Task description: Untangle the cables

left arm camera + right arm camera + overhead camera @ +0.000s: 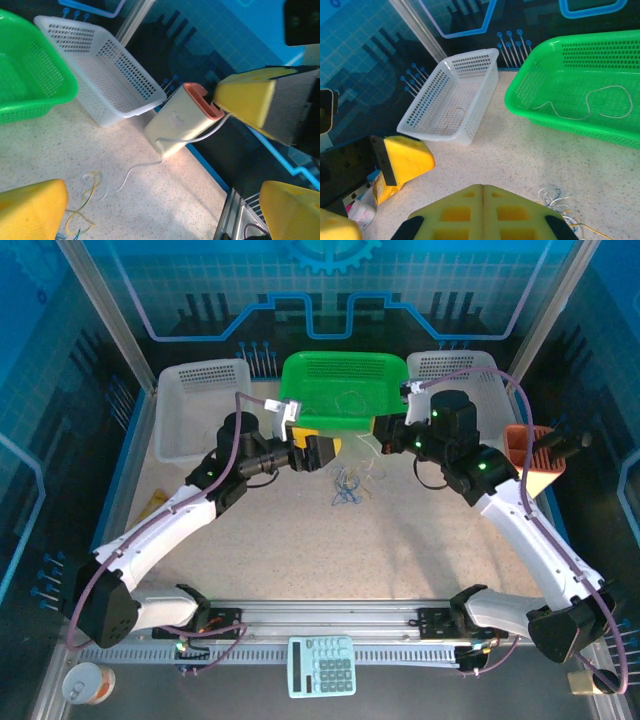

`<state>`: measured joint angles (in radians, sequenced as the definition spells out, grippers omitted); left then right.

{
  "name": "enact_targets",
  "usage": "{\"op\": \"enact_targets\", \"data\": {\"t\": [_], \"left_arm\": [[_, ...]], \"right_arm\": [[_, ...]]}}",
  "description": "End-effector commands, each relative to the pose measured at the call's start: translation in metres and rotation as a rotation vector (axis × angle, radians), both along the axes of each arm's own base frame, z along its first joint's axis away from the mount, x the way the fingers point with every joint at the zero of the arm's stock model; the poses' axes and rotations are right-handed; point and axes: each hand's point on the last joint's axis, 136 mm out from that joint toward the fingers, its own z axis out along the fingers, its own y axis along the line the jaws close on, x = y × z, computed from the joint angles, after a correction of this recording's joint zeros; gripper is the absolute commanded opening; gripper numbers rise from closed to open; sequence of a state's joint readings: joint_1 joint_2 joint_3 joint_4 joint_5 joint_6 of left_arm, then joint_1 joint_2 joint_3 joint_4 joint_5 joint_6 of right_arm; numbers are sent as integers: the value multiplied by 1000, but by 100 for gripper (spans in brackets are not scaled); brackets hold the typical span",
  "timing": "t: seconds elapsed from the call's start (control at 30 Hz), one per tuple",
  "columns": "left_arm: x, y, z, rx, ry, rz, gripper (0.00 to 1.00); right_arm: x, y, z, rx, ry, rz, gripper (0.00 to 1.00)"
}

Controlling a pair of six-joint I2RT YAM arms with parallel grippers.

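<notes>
Top external view: the cables (348, 485) lie as one small, loose tangle of very thin yellowish, whitish and blue-grey cords. They mostly rest on the speckled tabletop (300, 550), just in front of the green basket (300, 368) and between my two grippers.

My left gripper (325, 452) stands wide open beside the tangle and holds nothing; its yellow foam pads (30, 212) look soft, matte and blocky. My right gripper (482, 200) is closed, its two recessed foam pads pressed flat together with a thin whitish cord between them. It holds this cord, which runs down to the tangle.

The green basket is glossy perforated plastic with a rounded rim, and one whitish cord (590, 107) snakes across its floor. A white perforated basket (450, 107) sits beside it, with a narrow strip of bare table between their walls. A faint curl inside the white basket may be another cord, though I cannot be sure. Bare tabletop spreads from the tangle back toward my bases.
</notes>
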<state>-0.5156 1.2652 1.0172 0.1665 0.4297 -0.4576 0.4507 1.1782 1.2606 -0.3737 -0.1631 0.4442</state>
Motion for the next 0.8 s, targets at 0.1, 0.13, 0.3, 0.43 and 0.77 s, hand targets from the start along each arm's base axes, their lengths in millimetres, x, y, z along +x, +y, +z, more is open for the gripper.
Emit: {"op": "enact_targets", "data": {"t": [0.1, 0.13, 0.3, 0.43, 0.77], "left_arm": [[-12, -13, 21, 102, -221, -125, 96], [-12, -14, 22, 113, -234, -134, 95], [-16, -26, 23, 170, -282, -195, 90], [-15, -34, 14, 202, -279, -228, 84], [-9, -52, 5, 191, -273, -267, 70]], "right_arm": [[-8, 21, 1, -20, -25, 137, 0], [-8, 23, -1, -20, -18, 150, 0], [-9, 31, -3, -14, -2, 190, 0], [-10, 35, -1, -2, 0, 207, 0], [-14, 36, 6, 23, -9, 206, 0]]}}
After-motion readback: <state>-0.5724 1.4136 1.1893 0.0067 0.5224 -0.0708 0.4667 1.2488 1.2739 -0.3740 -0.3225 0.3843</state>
